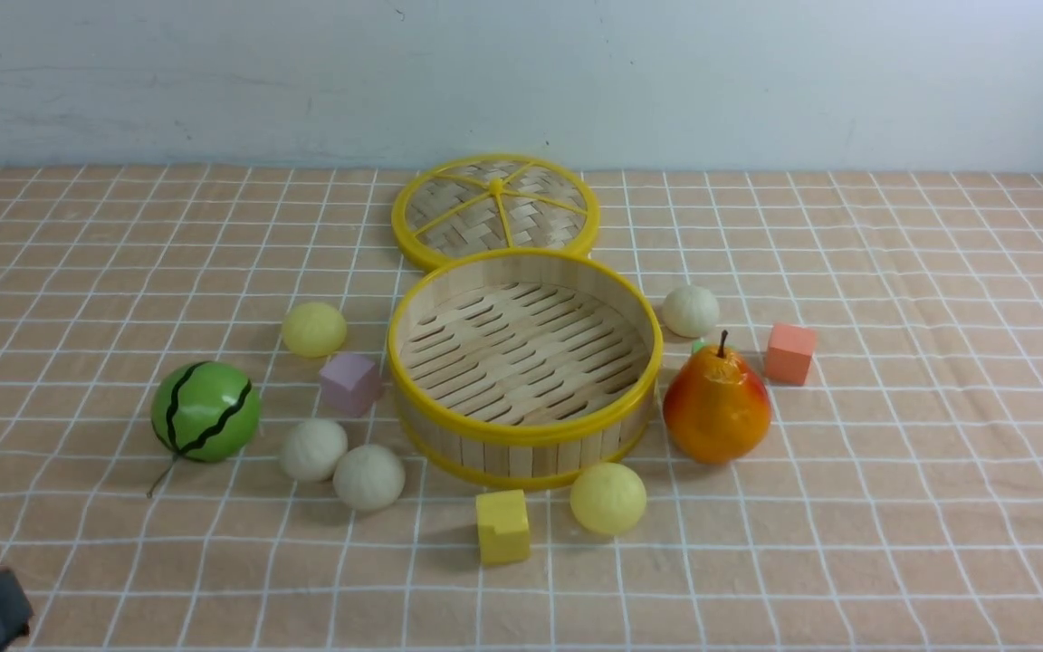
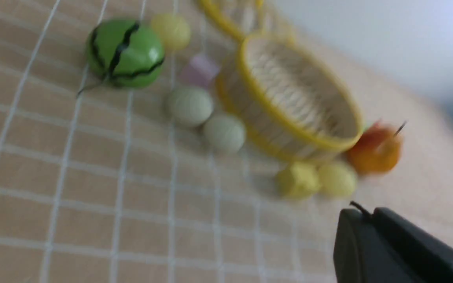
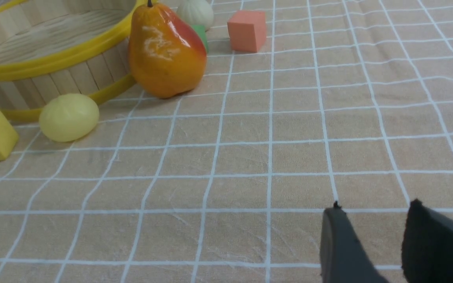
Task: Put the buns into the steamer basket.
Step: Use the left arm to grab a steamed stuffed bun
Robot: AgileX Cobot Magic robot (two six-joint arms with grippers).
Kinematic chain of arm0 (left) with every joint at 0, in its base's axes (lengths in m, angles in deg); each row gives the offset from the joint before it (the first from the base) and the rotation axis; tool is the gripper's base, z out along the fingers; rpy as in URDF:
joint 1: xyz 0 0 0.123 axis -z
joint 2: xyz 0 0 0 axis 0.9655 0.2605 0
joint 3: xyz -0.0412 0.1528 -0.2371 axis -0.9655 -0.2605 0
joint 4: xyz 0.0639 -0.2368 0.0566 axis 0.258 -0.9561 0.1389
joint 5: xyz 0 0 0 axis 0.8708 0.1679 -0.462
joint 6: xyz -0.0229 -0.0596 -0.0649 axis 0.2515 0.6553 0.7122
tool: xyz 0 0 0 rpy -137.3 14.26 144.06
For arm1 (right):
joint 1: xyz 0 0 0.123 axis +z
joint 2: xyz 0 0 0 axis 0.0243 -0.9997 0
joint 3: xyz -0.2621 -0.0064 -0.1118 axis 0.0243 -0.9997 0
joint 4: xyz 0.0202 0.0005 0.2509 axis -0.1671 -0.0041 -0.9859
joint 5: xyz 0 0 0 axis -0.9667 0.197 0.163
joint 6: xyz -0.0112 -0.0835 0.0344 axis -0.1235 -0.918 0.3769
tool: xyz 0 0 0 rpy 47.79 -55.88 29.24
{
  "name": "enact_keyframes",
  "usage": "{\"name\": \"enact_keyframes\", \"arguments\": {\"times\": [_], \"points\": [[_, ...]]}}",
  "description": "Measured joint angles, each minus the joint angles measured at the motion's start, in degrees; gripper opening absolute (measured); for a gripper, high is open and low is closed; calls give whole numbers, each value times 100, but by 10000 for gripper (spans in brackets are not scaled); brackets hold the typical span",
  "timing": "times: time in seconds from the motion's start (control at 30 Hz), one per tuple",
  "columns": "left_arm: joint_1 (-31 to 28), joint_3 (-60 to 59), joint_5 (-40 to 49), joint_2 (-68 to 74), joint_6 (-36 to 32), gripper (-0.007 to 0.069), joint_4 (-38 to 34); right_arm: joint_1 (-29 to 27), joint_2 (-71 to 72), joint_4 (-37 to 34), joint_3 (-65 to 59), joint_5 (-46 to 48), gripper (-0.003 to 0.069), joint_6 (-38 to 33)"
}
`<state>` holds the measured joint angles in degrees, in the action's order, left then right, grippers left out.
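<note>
Jaws on the left gripper [image 2: 368, 215] lie pressed together, with no gap showing and nothing between them, though that wrist view is smeared. Bare tablecloth [image 1: 78, 272], peach with a white grid and faintly wrinkled, runs ahead of them to the watermelon ball [image 1: 205, 412], a glossy green sphere with wavy black stripes.

Farther ahead and to their right sit a pale yellow bun [image 1: 314, 329] and a matte lilac cube [image 1: 350, 383]. There too, an off-white bun [image 1: 313, 448] lies side by side with a second off-white bun [image 1: 368, 476], seemingly touching it.

The steamer basket [image 1: 521, 436] stands well ahead of both grippers and between them. It is round, with upright wooden staves, smooth yellow rims and a slatted bamboo floor. All five buns lie outside it on the cloth. Beyond it the woven lid [image 1: 495, 208] lies flat, yellow-spoked, its rim meeting the basket's far wall.

Just before the basket's near wall are a yellow cube [image 1: 502, 525] and a second pale yellow bun [image 1: 607, 498], slightly apart. The pear [image 1: 717, 407], glossy orange-red, stands upright just beside the basket. Past it lie a third off-white bun [image 1: 690, 311], pleated on top, and a salmon cube [image 1: 790, 353].

Jaws on the right gripper [image 3: 374, 206] stand apart, holding nothing. Wide bare cloth lies ahead of and around them, and the pear and nearest bun sit ahead toward their left.
</note>
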<state>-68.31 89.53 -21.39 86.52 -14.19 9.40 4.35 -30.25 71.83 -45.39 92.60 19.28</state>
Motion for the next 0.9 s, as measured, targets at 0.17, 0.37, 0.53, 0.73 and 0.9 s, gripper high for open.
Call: {"name": "enact_keyframes", "arguments": {"times": [0.17,0.37,0.53,0.73,0.9], "points": [[0,1280,1246,2341,-330,-5,677,0,0,0,0,0,239,0],[592,2176,954,4391,-786,-13,638,0,0,0,0,0,239,0],[1374,2876,679,5277,-827,-13,828,0,0,0,0,0,239,0],[1169,3968,619,6679,-840,-13,1163,0,0,0,0,0,239,0],[849,4590,636,7547,-1220,-13,1193,0,0,0,0,0,239,0]]}}
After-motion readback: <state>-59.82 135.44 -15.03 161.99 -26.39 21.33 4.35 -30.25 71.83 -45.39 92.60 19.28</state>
